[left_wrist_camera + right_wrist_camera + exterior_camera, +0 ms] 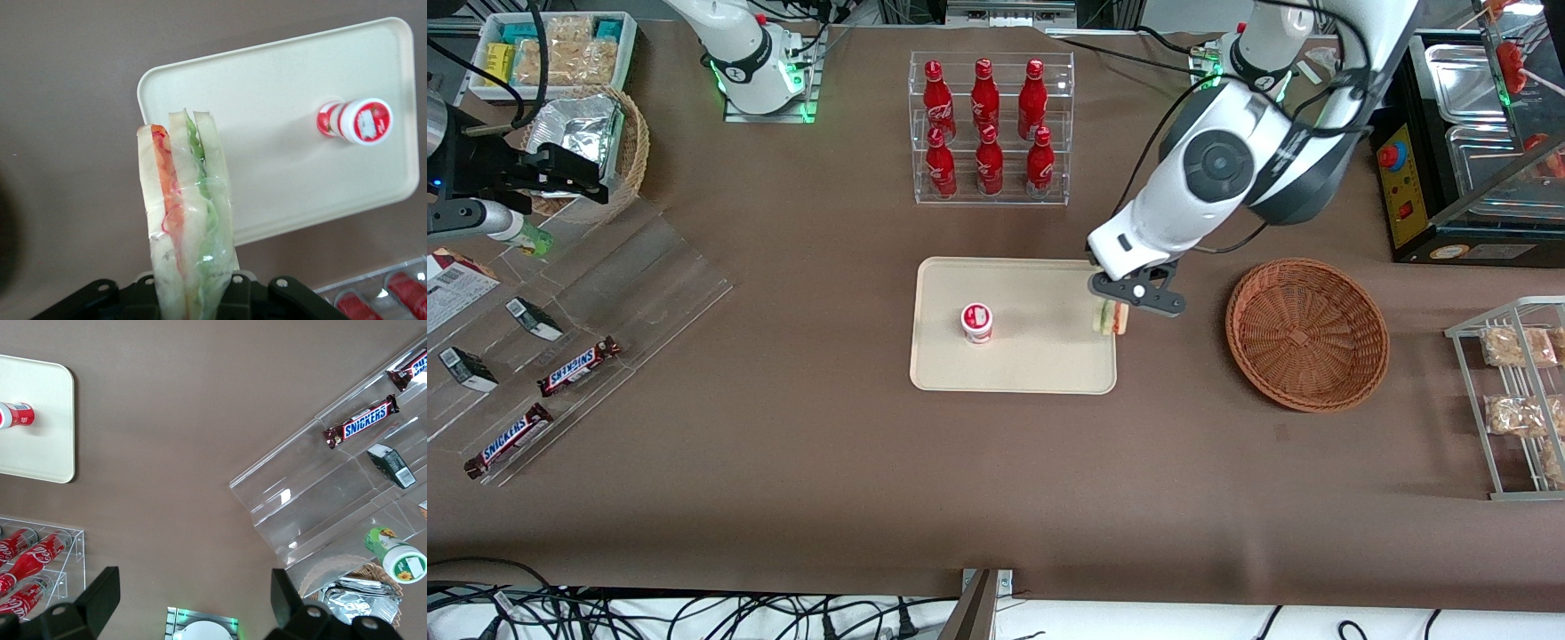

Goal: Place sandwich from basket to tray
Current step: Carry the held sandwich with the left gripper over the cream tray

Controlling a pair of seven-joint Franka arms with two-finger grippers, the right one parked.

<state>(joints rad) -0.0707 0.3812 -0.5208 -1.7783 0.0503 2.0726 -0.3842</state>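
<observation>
We carry the sandwich (1111,317), pinched in the gripper (1136,296) jaws, above the tray (1040,364) rim at its three o'clock edge, basket (1306,333) emptied. Next, we judge: move inward, lower, release.

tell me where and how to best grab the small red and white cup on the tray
Grip the cup around its round side wall just under the lid, coming straight down from above. It stands upright with bare tray all around it, so fingers likely fit on either side. The end effector is now shut on the sandwich over the tray's edge nearest the basket, so that goes down first.
</observation>
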